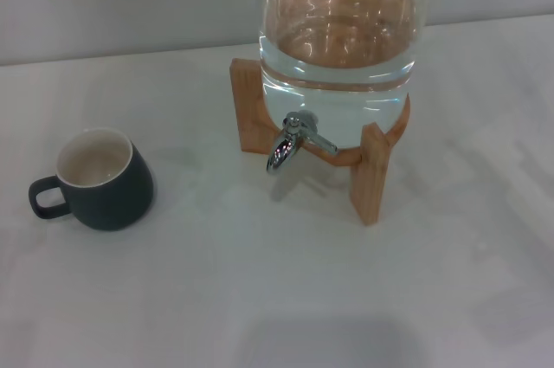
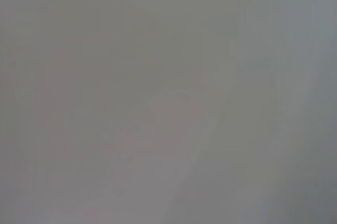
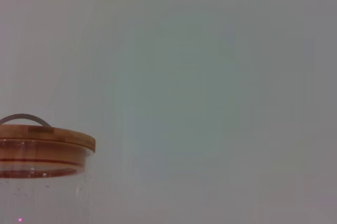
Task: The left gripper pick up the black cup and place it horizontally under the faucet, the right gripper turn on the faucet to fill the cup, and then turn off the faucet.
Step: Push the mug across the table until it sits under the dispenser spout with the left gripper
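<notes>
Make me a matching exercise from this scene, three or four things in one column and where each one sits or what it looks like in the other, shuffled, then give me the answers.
Column one:
1. black cup
2. faucet
3. glass jar
4. wooden lid

Column two:
A. shiny chrome, spout pointing down
B. standing upright on the table, at the robot's left, handle turned away from the jar
C. on top of the jar, with a thin grey handle
D. resting on a wooden stand, holding clear water

Pairs: 1-B, 2-A, 3-D, 4-C
</notes>
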`<state>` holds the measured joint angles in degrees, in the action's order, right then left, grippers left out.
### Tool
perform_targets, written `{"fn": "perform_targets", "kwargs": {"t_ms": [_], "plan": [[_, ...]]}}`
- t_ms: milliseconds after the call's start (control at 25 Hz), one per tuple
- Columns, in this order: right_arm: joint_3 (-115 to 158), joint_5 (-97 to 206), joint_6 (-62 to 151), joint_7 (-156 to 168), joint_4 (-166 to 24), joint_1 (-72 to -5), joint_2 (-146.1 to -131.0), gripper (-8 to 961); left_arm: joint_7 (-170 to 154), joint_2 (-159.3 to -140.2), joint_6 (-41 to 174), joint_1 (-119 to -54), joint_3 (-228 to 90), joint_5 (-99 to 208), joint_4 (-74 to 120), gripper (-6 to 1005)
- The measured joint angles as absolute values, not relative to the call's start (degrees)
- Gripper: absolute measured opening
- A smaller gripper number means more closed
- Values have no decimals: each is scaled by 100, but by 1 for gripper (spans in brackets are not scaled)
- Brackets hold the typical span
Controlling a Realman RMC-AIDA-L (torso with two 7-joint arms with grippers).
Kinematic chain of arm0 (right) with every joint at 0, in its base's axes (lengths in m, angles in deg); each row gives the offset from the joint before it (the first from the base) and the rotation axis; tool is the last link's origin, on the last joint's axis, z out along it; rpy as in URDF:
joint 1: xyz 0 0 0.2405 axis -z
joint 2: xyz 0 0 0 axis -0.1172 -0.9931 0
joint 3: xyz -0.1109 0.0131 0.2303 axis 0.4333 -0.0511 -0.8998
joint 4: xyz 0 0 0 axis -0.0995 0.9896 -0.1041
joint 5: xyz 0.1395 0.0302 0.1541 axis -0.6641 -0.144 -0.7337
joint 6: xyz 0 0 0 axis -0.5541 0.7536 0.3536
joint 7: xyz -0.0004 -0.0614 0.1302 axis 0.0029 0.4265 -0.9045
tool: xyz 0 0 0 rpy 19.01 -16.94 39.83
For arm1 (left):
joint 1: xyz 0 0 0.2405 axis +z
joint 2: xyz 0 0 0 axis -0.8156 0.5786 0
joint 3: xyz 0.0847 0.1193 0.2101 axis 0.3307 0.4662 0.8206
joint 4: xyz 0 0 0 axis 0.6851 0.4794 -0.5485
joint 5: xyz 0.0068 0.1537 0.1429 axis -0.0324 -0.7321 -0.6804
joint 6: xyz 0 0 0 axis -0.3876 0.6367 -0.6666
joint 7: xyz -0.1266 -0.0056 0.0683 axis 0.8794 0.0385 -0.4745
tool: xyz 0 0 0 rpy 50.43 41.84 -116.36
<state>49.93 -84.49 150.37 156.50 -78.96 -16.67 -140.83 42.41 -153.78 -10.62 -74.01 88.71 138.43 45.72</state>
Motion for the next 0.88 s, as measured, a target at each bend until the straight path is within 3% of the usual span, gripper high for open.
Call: {"fn": "perform_targets", "kwargs": {"t_ms": [880], "plan": [[4958, -8460, 15003, 15646, -7918, -1698, -14082, 795, 4212, -15394, -1050, -7307, 8878, 13848, 4307, 825]]}}
